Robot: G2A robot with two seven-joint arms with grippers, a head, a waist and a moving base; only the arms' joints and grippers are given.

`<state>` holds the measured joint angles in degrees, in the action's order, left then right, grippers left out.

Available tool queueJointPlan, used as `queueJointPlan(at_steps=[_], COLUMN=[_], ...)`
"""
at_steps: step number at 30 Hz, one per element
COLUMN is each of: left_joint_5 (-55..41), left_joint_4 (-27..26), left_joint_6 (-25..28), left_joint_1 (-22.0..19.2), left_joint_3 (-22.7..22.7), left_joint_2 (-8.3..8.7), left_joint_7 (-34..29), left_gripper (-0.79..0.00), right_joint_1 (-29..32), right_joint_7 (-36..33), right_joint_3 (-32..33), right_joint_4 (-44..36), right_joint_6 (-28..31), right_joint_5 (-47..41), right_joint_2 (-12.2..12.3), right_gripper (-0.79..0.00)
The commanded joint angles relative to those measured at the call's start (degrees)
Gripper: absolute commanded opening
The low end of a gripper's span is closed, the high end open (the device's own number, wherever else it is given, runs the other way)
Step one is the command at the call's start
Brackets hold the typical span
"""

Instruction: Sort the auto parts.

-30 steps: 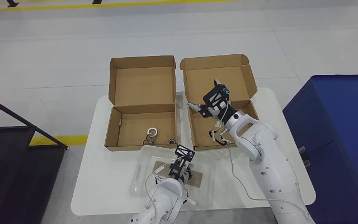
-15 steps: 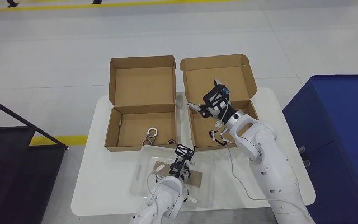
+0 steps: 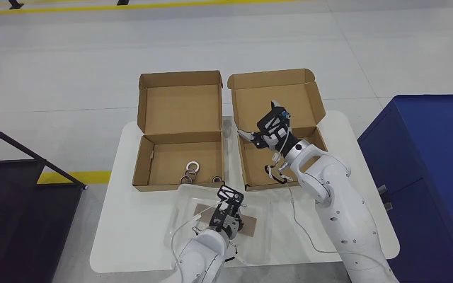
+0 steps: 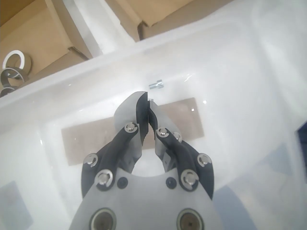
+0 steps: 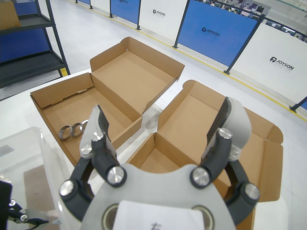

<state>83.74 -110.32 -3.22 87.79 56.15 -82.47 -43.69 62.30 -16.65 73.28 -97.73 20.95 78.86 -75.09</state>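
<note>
My left gripper [image 3: 230, 195] [image 4: 146, 96] is low inside a clear plastic tray [image 3: 182, 212], shut, with a sliver of a small metal part showing between its tips. A small silver bolt [image 4: 156, 86] lies on the tray floor just beyond the tips. Metal rings [image 3: 191, 168] [image 5: 72, 130] rest in the left cardboard box [image 3: 180, 185]. My right gripper [image 3: 255, 131] [image 5: 163, 106] hangs open and holds nothing, above the far left side of the right cardboard box [image 3: 279, 95], whose visible floor is bare.
Both boxes stand side by side with lids folded back, directly behind the tray. A brown label [image 4: 180, 120] shows through the tray floor. A blue cabinet [image 3: 417, 163] stands to the right of the white table [image 3: 127, 226].
The left arm has shifted a little within the tray, its gripper drifting slightly toward the front. The right arm has kept still.
</note>
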Motion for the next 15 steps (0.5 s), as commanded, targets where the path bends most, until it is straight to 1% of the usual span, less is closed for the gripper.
queueJointPlan(at_steps=[1,3,5,7,12,15], left_joint_5=[-7.84,-10.49,-10.09,-7.85,-3.24,-1.80], left_joint_4=[-1.64,-1.44,-1.08,-0.41,0.90,0.83], left_joint_6=[5.63,8.43,8.52,8.62,11.58,11.40], left_joint_1=[1.97,2.34,1.94,1.58,0.63,0.68], left_joint_3=[3.78,6.18,6.87,6.01,3.37,2.65], left_joint_2=[0.60,1.04,1.24,1.34,1.63,1.74], left_joint_7=[1.97,1.20,0.28,-0.28,-0.84,-0.76], left_gripper=[-0.785,-0.785,-0.785,-0.785,-0.785,-0.785], right_joint_1=[0.01,0.01,0.01,0.01,0.01,0.01], right_joint_7=[0.00,0.00,0.00,0.00,0.00,0.00], right_joint_3=[0.00,0.00,0.00,0.00,0.00,0.00], right_joint_4=[-0.01,-0.01,-0.01,-0.01,-0.01,-0.01], right_joint_6=[0.01,0.01,0.01,0.01,0.01,0.01], right_joint_5=[0.00,0.00,0.00,0.00,0.00,0.00], right_joint_2=[0.00,0.00,0.00,0.00,0.00,0.00], right_gripper=[0.000,0.000,0.000,0.000,0.000,0.000])
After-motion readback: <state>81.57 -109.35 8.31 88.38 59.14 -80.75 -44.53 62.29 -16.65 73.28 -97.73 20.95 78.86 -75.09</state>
